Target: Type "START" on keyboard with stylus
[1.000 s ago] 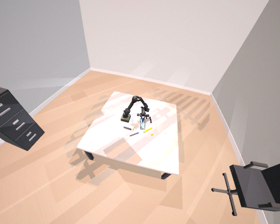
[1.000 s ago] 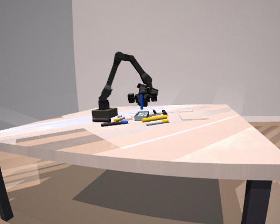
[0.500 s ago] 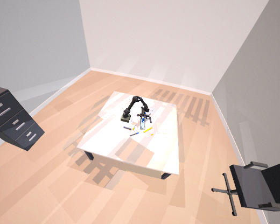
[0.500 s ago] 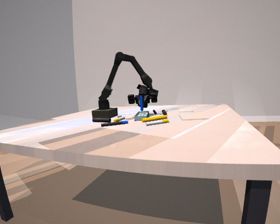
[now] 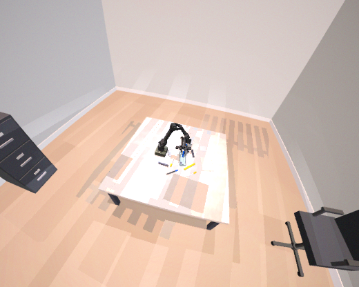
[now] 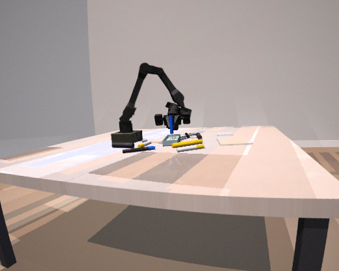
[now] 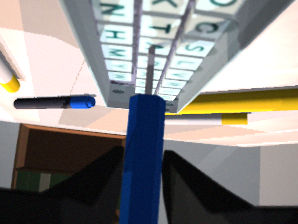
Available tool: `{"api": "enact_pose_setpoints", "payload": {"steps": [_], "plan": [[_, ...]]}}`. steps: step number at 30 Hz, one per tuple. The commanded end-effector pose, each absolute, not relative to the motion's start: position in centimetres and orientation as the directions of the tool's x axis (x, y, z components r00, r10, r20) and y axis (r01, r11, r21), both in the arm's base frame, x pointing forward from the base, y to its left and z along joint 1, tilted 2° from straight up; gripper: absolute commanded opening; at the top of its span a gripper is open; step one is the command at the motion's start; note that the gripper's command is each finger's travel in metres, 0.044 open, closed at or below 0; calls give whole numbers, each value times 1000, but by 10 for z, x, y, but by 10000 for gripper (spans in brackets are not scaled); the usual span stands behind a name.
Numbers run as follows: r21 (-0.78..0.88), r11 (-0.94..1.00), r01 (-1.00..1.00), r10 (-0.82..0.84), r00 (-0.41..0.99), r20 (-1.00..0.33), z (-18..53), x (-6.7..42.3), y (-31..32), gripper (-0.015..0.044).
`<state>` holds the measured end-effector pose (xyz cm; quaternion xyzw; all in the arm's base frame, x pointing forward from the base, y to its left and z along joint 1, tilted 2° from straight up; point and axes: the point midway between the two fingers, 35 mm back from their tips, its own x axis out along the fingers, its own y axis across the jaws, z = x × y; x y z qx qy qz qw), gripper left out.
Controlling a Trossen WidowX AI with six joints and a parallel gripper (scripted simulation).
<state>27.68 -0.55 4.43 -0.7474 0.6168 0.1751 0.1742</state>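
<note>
The gripper (image 6: 171,121) is clamped on the blue stylus (image 7: 144,150), which hangs upright with its dark thin tip down over the small keyboard (image 6: 171,140) in the middle of the desk (image 6: 269,182). Markers crowd the keyboard: 1 long yellow marker (image 6: 187,143) lies just beside its near right edge, a white marker with a yellow cap (image 6: 191,148) lies just in front of that, and a black marker with a blue cap (image 6: 139,149) lies to the near left, close to the arm's base (image 6: 119,138). None of them lies on the keys. The wrist view alone shows the lettered keys, with the tip (image 7: 153,57) over the row below the T key (image 7: 161,29); whether it touches a key cannot be told. The exterior view shows the stylus vertical and a flat sheet of paper (image 6: 233,140) further right on the desk. The top view alone takes in a dark filing cabinet (image 5: 16,152) at the left wall and an office chair (image 5: 326,238) at the near right, both well apart from the desk.
</note>
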Motion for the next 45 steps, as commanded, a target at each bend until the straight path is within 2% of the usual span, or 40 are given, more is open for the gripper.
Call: {"api": "enact_pose_setpoints", "payload": {"steps": [1, 11, 16, 18, 31, 44, 45], "plan": [[-41, -182, -982, -862, 179, -474, 55, 277, -5, 81], [-43, -182, -982, -861, 181, -476, 76, 275, -5, 84], [-43, -182, -982, -861, 181, -476, 76, 275, -5, 51], [-43, -182, -982, -860, 181, -477, 76, 277, -7, 0], [-44, -182, -982, -864, 181, -470, 85, 305, -54, 0], [-44, -182, -982, -864, 181, -469, 65, 305, -56, 0], [-44, -182, -982, -864, 181, -469, 64, 305, -56, 26]]}}
